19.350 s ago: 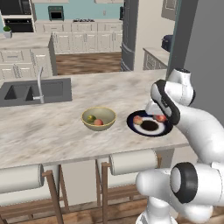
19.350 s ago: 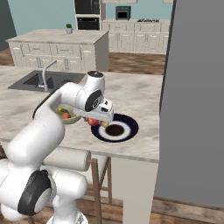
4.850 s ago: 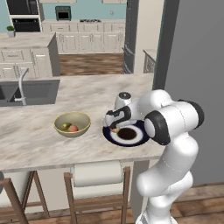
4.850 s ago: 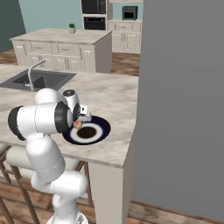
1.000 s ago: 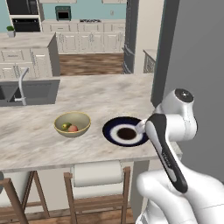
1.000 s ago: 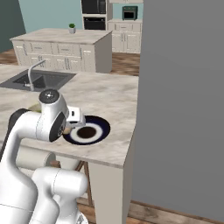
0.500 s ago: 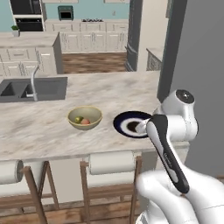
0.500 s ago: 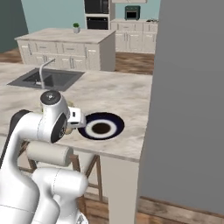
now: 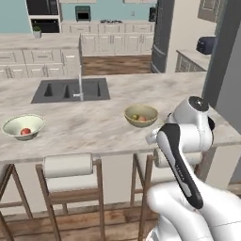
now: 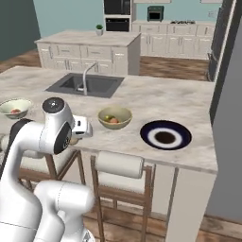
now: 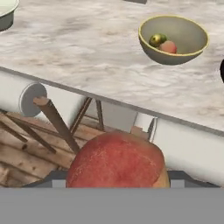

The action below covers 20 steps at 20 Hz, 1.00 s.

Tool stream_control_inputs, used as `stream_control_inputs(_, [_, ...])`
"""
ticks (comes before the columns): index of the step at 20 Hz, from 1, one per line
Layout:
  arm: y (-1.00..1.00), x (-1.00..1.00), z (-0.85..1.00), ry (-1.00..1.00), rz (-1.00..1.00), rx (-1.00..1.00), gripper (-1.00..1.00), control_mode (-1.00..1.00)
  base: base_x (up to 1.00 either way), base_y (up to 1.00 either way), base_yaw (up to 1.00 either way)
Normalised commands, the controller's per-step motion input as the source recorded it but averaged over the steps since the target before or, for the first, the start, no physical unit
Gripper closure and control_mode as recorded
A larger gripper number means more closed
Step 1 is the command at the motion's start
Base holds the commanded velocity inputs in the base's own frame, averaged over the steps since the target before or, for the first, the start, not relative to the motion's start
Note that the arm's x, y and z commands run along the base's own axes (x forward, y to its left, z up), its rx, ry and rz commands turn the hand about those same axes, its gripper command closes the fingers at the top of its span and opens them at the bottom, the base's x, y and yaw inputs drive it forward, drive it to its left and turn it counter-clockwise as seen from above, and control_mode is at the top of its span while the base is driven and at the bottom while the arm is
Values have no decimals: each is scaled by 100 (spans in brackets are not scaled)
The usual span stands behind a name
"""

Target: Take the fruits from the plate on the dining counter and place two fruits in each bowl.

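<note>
Right, the gripper [image 11: 116, 183] is clamped on a red apple-like fruit [image 11: 116, 162] off the dining counter's [image 11: 87, 52] edge: round, firm, probably slick, best pinched across its widest middle.

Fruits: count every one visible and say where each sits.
4. A green fruit and a red one in the tan bowl, one in the pale bowl, one at the gripper.
</note>
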Motion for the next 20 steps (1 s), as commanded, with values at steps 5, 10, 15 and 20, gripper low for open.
stream_control_inputs(5, [0, 0, 0, 0, 0, 0, 100, 100, -4, 100, 0])
stream_control_inputs(10, [0, 0, 0, 0, 0, 0, 100, 100, 6, 100, -3])
stream_control_inputs(15, [0, 0, 0, 0, 0, 0, 100, 100, 13, 100, -4])
stream_control_inputs(20, [0, 0, 0, 0, 0, 0, 100, 100, 34, 95, -2])
